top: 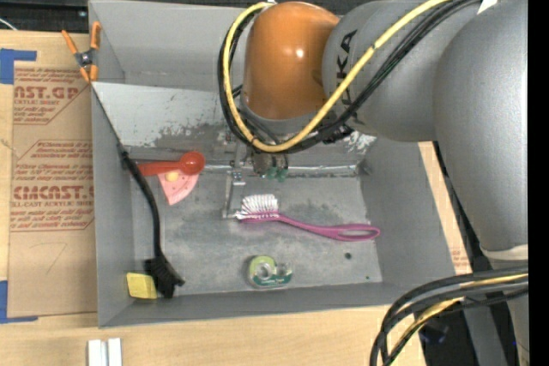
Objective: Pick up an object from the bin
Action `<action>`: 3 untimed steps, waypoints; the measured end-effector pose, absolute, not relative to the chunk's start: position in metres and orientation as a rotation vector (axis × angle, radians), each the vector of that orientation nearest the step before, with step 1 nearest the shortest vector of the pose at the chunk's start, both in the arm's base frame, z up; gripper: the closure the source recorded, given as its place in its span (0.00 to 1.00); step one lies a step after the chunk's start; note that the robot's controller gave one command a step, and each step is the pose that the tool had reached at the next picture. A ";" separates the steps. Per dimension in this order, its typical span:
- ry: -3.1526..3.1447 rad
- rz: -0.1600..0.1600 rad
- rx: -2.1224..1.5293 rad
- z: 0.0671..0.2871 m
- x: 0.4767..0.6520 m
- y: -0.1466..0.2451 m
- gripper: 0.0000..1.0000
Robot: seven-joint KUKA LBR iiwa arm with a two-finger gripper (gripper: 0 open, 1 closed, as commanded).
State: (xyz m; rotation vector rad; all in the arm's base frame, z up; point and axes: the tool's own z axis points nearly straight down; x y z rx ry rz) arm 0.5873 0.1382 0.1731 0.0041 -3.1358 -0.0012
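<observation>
My gripper [231, 200] reaches down from under the orange dome to the middle of the bin floor. Its tip is just left of the white bristle head of a pink long-handled brush [296, 224], which lies flat with its looped handle pointing right. I cannot tell whether the tip touches the bristles. A red spoon [176, 165] lies to the left of the gripper, with a small pink piece [179, 187] just below its bowl.
A black brush with a yellow sponge beside its bristle head lies along the left wall. A small clear-green tape roll [269, 272] sits near the front wall. A thin silvery strip [322, 172] lies behind the pink brush, partly under the arm.
</observation>
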 end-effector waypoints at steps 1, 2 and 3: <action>-3.143 -0.003 0.001 0.178 0.589 0.137 0.00; -3.135 -0.001 -0.151 0.069 0.574 0.033 0.00; -3.158 -0.012 0.038 0.147 0.581 0.034 0.00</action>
